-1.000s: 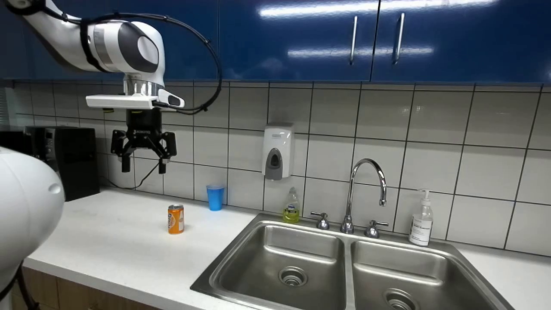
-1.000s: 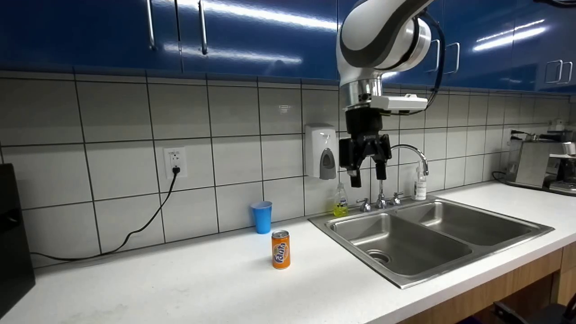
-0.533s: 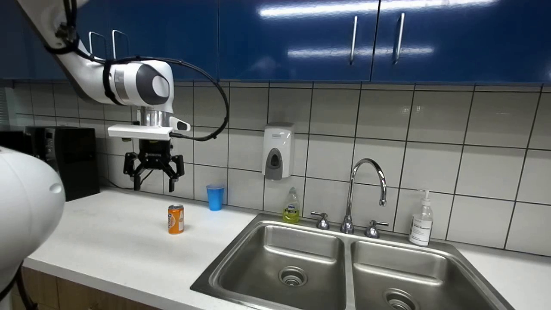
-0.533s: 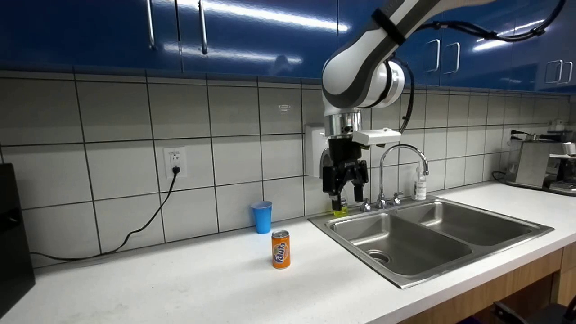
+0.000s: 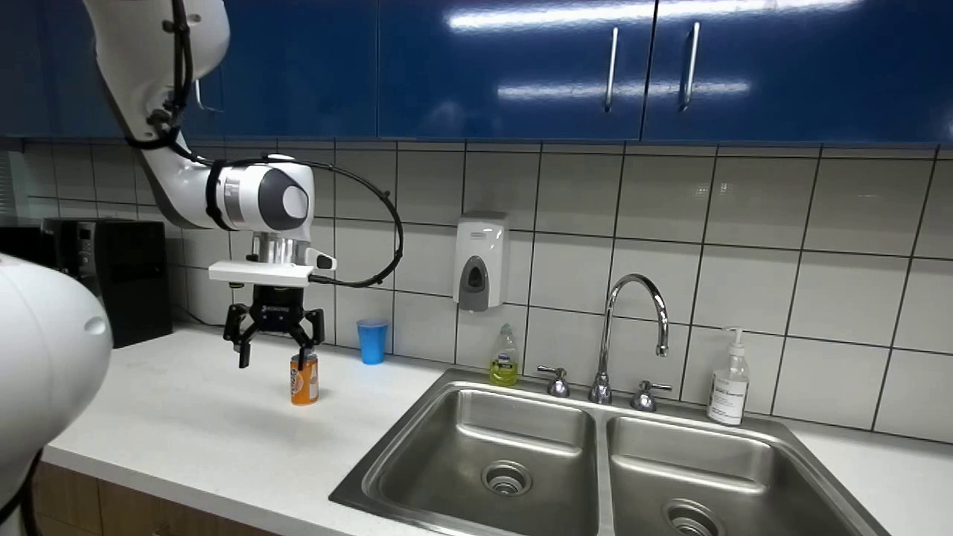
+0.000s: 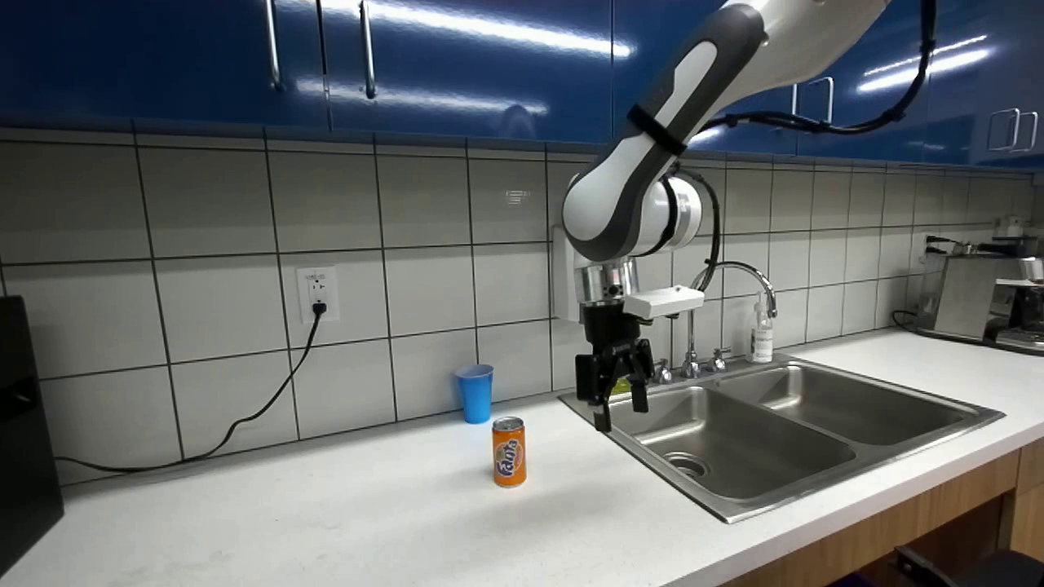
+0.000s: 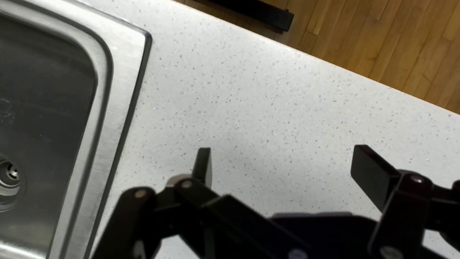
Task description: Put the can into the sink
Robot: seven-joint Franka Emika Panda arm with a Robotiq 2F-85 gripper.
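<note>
Gripper (image 5: 272,365) lower, can (image 5: 304,385) near 2-basin sink (image 5: 604,480), yellow liquid (image 5: 503,375) in bottle (image 5: 505,350)

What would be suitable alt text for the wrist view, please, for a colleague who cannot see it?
The robot's black gripper is open above a speckled white countertop, holding nothing. At left is one corner of a metal sink, its drain cut off by the picture's edge; at upper right, wooden floor shows beyond the countertop.
</note>
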